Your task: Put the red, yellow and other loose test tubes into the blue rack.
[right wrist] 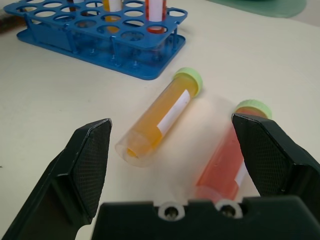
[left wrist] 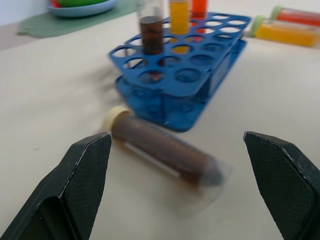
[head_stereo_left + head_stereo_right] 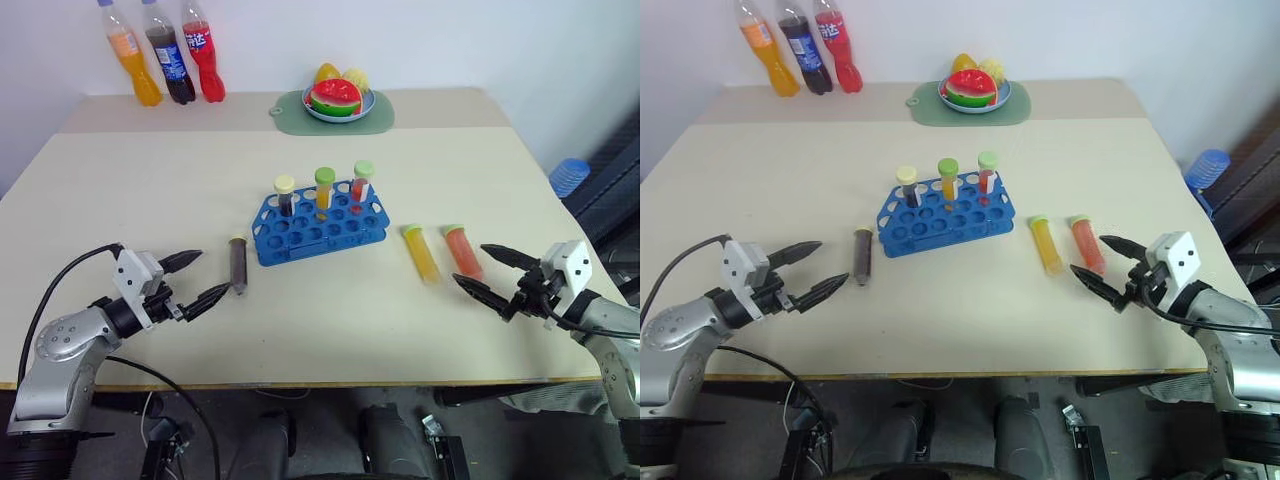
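The blue rack (image 3: pixel 318 222) stands mid-table with three capped tubes upright in its back row. Left of it lies a loose test tube of dark brown liquid (image 3: pixel 238 264) with a pale yellow cap. To the rack's right lie a yellow-orange tube (image 3: pixel 421 253) and a red tube (image 3: pixel 463 250), both green-capped. My left gripper (image 3: pixel 196 279) hovers open just left of the brown tube (image 2: pixel 162 151), holding nothing. Just right of the red tube (image 1: pixel 225 162), my right gripper (image 3: pixel 487 271) is open and empty; the yellow-orange tube (image 1: pixel 159 117) lies beyond it.
Three tall soda bottles (image 3: pixel 162 55) stand at the back left. A plate of fruit (image 3: pixel 338 100) rests on a green mat (image 3: pixel 372 117) at the back centre. A blue-capped container (image 3: pixel 569 176) sits off the table's right edge.
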Controlling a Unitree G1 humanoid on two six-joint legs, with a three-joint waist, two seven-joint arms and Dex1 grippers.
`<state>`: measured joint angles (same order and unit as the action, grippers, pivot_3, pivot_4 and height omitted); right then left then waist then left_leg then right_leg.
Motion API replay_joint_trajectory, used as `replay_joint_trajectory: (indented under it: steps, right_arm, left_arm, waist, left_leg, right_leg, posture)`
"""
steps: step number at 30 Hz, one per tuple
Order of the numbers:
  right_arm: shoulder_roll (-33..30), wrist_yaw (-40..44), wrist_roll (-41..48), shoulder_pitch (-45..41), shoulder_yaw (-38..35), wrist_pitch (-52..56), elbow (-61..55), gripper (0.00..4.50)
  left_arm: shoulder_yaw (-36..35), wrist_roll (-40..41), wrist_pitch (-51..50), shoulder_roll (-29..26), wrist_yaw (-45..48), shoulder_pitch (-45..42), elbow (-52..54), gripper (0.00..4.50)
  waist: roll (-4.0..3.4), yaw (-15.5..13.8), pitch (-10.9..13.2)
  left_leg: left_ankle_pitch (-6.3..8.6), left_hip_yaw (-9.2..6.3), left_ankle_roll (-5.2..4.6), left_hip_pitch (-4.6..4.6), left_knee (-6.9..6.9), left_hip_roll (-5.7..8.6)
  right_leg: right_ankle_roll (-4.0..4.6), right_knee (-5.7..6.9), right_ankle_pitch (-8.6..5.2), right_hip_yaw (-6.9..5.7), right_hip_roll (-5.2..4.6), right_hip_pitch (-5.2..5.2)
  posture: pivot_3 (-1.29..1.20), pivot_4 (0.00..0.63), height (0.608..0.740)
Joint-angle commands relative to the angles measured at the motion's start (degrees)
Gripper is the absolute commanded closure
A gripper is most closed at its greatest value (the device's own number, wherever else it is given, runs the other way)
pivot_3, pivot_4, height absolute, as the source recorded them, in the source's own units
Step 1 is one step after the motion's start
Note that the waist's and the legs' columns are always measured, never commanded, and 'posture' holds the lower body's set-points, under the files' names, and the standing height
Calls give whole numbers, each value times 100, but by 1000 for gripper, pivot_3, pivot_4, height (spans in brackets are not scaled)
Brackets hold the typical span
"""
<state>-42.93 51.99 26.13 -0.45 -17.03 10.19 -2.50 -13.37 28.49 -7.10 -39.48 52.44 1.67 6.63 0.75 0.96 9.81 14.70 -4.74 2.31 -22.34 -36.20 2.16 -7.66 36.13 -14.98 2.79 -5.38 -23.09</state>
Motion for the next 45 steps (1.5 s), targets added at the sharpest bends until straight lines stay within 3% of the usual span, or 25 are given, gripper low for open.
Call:
replay_joint_trajectory:
  steps: [1,10,16,22,29,37,45]
  right_arm:
    - [-28,2,41,-29,-147,-35,-173,222]
    - [9,-69,1,-104,-149,-76,-103,222]
    - [46,-518,-194,-601,-69,81,22,222]
    - [-220,-1379,-320,-1395,182,2011,-166,222]
    - [-423,-1792,-296,-3313,742,4739,828,222]
    - [-511,-1273,-659,-4459,1855,5486,1944,222]
    - [-401,-914,-1308,-5010,2577,5071,3246,222]
  left_arm:
    - [-220,140,-138,-111,41,32,234,138]
    - [-266,254,-273,-90,121,-89,415,138]
    - [58,307,-418,-13,235,-338,776,138]
    - [591,133,-382,80,423,-771,845,138]
    - [890,-20,-261,-39,856,-994,785,138]
    - [1119,383,-680,-178,1475,-1061,1097,138]
    - [1279,607,-1037,-207,1786,-1226,1271,138]
  waist:
    - [0,-6,0]
    - [0,-15,0]
    - [0,-12,0]
    - [0,-15,0]
    - [-9,8,6]
    - [-10,-3,7]
    - [-10,13,7]
  left_leg:
    - [0,0,0,0,0,0]
    - [0,0,0,-1,-2,0]
    - [0,0,0,-1,-2,1]
    - [0,-1,1,-3,-3,2]
    - [0,3,0,-6,-1,1]
    - [2,6,-3,-16,-1,4]
    - [2,7,-3,-16,-2,5]
  right_leg:
    - [0,0,0,0,0,0]
    - [0,-1,0,0,-1,0]
    - [0,0,0,0,-1,0]
    - [0,0,0,0,-2,-2]
    - [2,0,0,3,-1,-10]
    - [1,-7,0,1,-2,-14]
    - [0,-6,0,1,-1,-15]
  posture:
    - [0,150,740]
    - [0,150,740]
    - [0,150,740]
    - [0,150,740]
    - [0,150,740]
    - [0,150,740]
    - [0,150,740]
